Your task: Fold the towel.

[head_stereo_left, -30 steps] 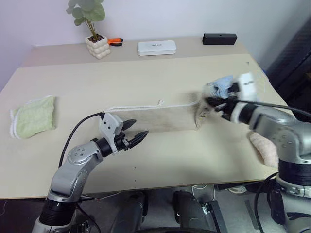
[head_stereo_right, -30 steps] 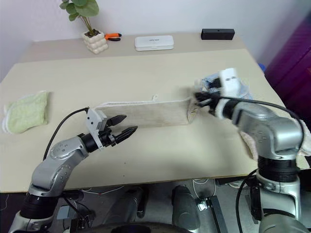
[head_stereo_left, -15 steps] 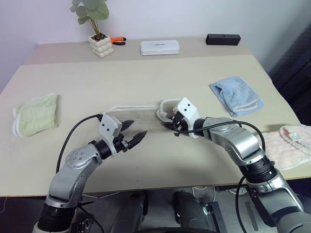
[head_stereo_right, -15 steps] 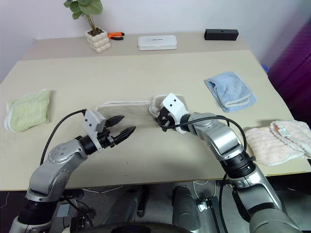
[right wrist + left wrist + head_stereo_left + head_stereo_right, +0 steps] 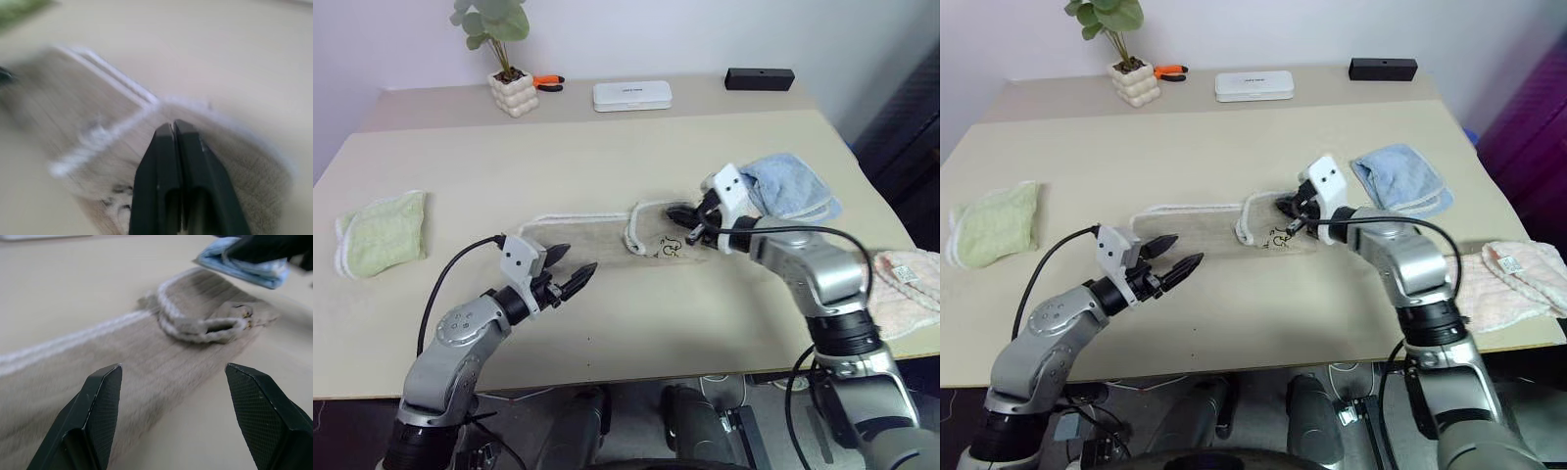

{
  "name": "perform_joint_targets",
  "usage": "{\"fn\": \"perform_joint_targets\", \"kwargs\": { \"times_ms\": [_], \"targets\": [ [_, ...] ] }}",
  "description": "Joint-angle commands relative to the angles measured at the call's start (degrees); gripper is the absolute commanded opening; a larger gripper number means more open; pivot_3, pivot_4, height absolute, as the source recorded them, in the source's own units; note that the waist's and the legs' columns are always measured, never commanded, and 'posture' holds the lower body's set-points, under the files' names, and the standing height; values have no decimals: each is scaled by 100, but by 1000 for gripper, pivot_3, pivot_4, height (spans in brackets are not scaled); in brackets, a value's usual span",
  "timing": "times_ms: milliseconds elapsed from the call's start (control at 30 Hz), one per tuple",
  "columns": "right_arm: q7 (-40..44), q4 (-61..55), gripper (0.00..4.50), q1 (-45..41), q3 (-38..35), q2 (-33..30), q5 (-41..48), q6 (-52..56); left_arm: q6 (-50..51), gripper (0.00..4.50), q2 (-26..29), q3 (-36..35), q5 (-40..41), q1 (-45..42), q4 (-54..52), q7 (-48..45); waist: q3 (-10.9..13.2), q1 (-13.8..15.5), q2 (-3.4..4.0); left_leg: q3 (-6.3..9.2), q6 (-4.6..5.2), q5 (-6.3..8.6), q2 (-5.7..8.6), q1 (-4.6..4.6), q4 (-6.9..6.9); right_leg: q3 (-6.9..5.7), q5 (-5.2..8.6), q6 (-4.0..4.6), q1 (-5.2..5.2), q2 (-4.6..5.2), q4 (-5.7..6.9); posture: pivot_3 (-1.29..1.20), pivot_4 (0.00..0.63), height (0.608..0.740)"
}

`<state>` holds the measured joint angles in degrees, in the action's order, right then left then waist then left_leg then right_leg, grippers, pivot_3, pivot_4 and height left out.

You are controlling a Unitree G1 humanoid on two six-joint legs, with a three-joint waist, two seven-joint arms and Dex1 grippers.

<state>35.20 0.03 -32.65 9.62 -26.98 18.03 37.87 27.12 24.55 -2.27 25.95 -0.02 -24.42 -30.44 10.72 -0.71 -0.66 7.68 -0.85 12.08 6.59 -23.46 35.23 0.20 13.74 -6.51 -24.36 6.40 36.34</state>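
So the towel [image 5: 607, 238] lies mid-table as a long strip running left to right, its right end already flipped back over itself, dark scribble print showing. The right gripper [image 5: 688, 217] sits over that folded end with its fingers pinched together on nothing, light blue cloth [image 5: 788, 185] just beyond it. The left gripper [image 5: 566, 275], spread wide and empty, hovers just short of the towel's near edge, closest to the flat left end. I can't tell whether the right fingertips touch the cloth.
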Motion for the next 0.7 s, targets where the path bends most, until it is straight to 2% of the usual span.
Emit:
{"fn": "perform_joint_targets", "kwargs": {
  "times_ms": [33, 167, 267, 333, 367, 467, 600, 700],
  "targets": [
    [177, 274, 40, 123, 345, 170, -371, -601, 8, 3408, -26, -181, 69, 135, -329, 142, 0, 1, 0, 0, 0, 0, 0, 0, 0, 0, 0, 0, 0, -1, 0, 0, 150, 733],
    [253, 533, 40, 339, 617, 235, -781, -1126, 69, 3408, -28, -324, 65, 454, -538, 335, 0, 0, 1, 0, 0, 0, 1, 0, 0, 1, 0, 0, 1, -5, -1, 0, 150, 733],
    [192, 523, 40, 118, 229, 371, -647, -1303, 239, 3408, -151, -543, 212, 824, -829, 625, -1, -11, 0, 0, -1, 0, -2, 3, 2, 3, -3, 4, 3, -11, -1, 0, 150, 733],
    [366, 437, 552, -121, -65, 359, -417, -1359, 583, 3408, -373, -783, 591, 1051, -1027, 941, 1, -5, 3, 0, -1, 0, -6, 3, 1, 5, -4, 6, 2, -15, -2, 0, 150, 733],
    [536, 349, 864, -216, -114, 288, -367, -1450, 758, 3664, -531, -940, 796, 1136, -1106, 1169, 2, -3, 3, -1, -1, 0, -5, 3, 2, 5, -4, 6, 2, -16, -1, 0, 150, 733],
    [987, 79, 2293, -372, -86, 105, -371, -1676, 1301, 4500, -872, -1339, 1315, 1230, -1172, 1779, 1, 6, 1, 0, -1, 0, -6, 2, 3, 5, -4, 5, 2, -17, -2, 0, 150, 733],
    [1420, -282, 4428, -424, 43, -15, -360, -1777, 1840, 4500, -1198, -1701, 2230, 1236, -1220, 2304, -1, 8, -2, 3, -1, 1, -10, 3, 1, 2, -4, 4, 4, -21, -2, 0, 150, 733],
    [1621, -676, 4478, -281, 245, 26, -362, -1818, 2204, 4500, -1644, -1968, 3074, 857, -817, 3212, -2, 32, -2, 2, -2, 1, -8, 2, 6, 3, -4, 5, 6, -20, -2, 0, 150, 733]
  ]
}}
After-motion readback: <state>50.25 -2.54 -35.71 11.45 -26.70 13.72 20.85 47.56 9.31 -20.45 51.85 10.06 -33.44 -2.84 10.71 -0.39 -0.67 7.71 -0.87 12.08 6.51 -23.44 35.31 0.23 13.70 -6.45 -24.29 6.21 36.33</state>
